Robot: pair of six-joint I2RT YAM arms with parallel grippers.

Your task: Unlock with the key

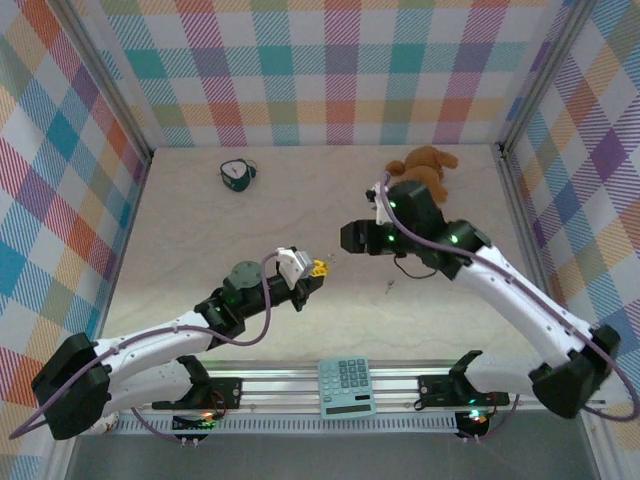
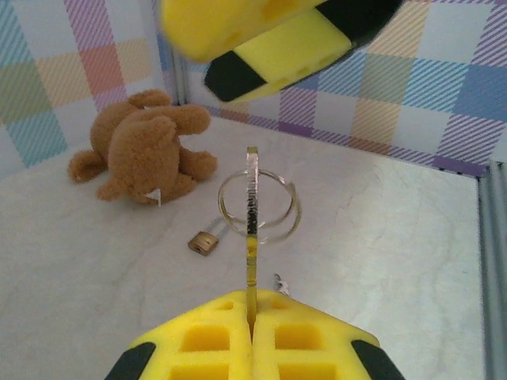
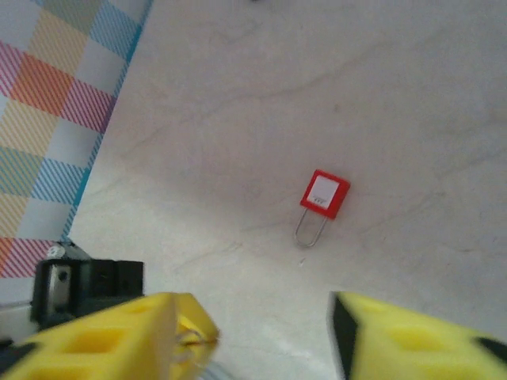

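My left gripper (image 2: pixel 252 305) (image 1: pixel 318 268) is shut on a thin key (image 2: pixel 251 237), held edge-on and pointing away, with a wire ring (image 2: pixel 260 206) lying on the table beyond it. A small brass padlock (image 2: pixel 204 242) lies on the table beyond it. My right gripper (image 3: pixel 273 317) (image 1: pixel 345 238) hovers just past the key, jaws open with nothing between them; one of its yellow fingers (image 2: pixel 269 39) hangs above the key. A red padlock (image 3: pixel 325 194) with a wire shackle lies flat on the table below the right gripper.
A brown teddy bear (image 1: pixel 425 168) (image 2: pixel 142 154) lies at the back right. A small teal object (image 1: pixel 237 174) sits at the back left. A calculator (image 1: pixel 346 386) rests on the rail at the near edge. Checkered walls close in three sides.
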